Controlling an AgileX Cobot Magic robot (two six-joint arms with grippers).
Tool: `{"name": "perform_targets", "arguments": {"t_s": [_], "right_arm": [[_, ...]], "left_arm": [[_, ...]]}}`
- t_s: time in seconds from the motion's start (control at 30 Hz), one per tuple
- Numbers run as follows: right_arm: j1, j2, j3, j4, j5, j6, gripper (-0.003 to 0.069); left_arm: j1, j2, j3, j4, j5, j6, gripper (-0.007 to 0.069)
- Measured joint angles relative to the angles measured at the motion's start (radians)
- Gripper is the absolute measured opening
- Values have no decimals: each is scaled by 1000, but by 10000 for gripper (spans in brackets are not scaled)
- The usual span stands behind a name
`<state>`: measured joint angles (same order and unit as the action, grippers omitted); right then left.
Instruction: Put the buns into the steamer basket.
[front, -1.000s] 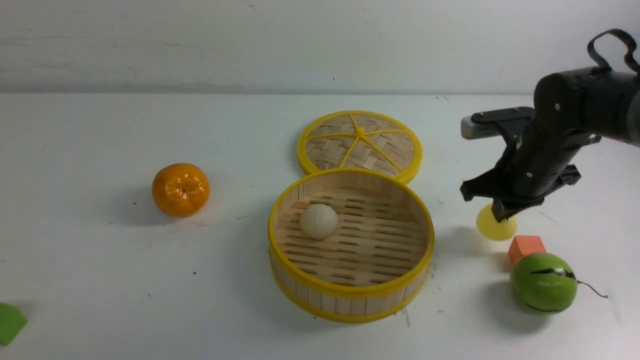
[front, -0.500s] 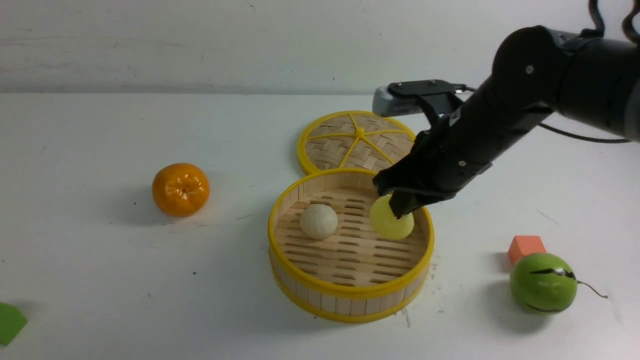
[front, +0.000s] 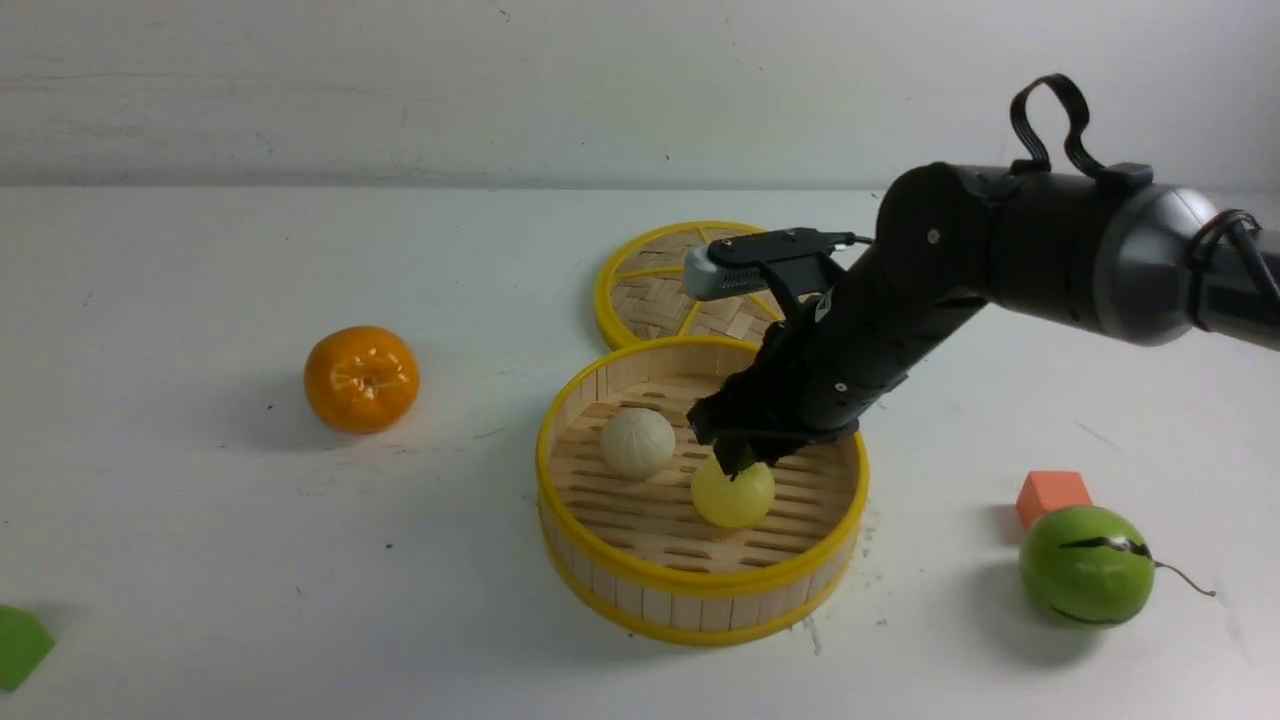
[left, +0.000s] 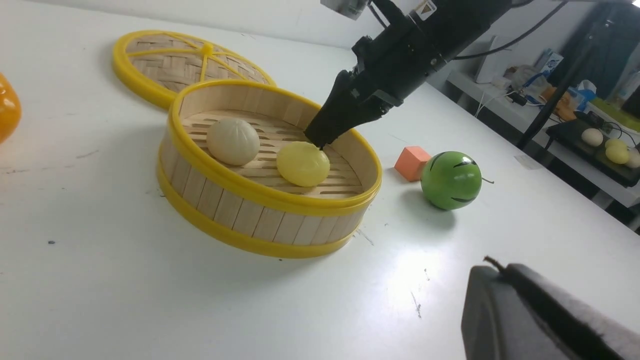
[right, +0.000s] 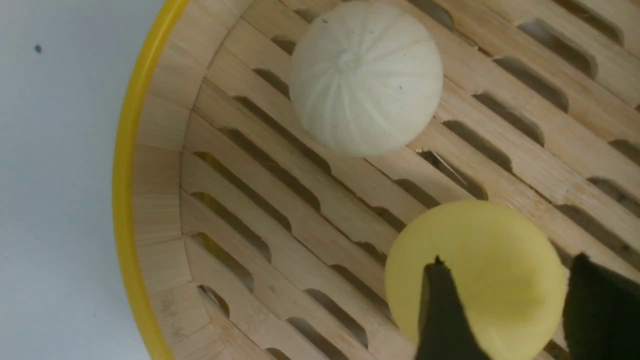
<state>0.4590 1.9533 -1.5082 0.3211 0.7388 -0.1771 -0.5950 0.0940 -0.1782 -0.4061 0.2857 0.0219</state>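
Noting pale yellow bun (front: 733, 495) lying directly under right end effector (front: 738, 462), on slatted floor of steamer basket (front: 700, 587). Noting cream bun (front: 637, 442) sitting just beside end effector's tip, apart from yellow bun, inside same basket. Seeing fingers (right: 442, 310) standing parted over yellow bun's top, gripping nothing; not managing to tell whether touching it. Catching only dark edge of left end effector (left: 520, 300), well apart from basket, closed.

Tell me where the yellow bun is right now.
In the front view, the yellow bun lies inside the steamer basket, right of the white bun and nearer the camera, directly under the right end effector.
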Motion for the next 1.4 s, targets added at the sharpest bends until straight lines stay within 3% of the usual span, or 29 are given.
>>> {"name": "perform_targets", "arguments": {"t_s": [0.2, 0.37, 0.5, 0.57, 0.7, 0.87, 1.2, 1.4], "right_arm": [[0, -55, 0, -38, 33, 0, 559], [0, -199, 0, -69, 174, 37, 556], [0, -442, 37, -188, 389, 192, 384], [0, -498, 68, -207, 411, 221, 335], [0, -760, 230, -254, 446, 355, 133], [0, -992, 402, -265, 451, 442, 12], [0, -1238, 598, -294, 438, 458, -3], [0, -1287, 609, -294, 479, 458, -3]], "left_arm": [[0, 0, 0, -1, 0, 0, -13], [0, 0, 0, -1, 0, 0, -12], [0, 0, 0, -1, 0, 0, -9], [0, 0, 0, -1, 0, 0, -8], [0, 0, 0, -1, 0, 0, -6], [0, 0, 0, -1, 0, 0, 0], [0, 0, 0, -1, 0, 0, 9], [0, 0, 0, -1, 0, 0, 12]]}}
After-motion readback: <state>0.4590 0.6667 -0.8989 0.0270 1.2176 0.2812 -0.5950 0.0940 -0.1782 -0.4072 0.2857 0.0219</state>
